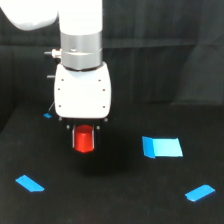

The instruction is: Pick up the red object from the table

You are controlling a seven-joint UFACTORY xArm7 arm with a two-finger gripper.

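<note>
**A:** Where is the red object right now?

**B:** The red object, a short upright hexagonal block, sits directly under the white gripper body, between the two dark fingers of the gripper. A finger stands close against each of its sides, so they look pinched on it, narrow as the block is against the body above.

**A:** Is it on the table or off it?

**B:** Hard to say. The table is matte black and a dark shadow lies just beneath the block, but I cannot tell whether its base touches the surface.

**A:** What else lies around it?

**B:** Taking the block as the landmark: a large light-blue rectangle lies flat toward the exterior view's right of it, at about the same height in the picture. A blue strip lies nearer the camera and toward the view's left. Another blue strip lies nearer the camera and well off to the view's right. A tiny blue scrap sits farther back, toward the left, beside the gripper body.
</note>
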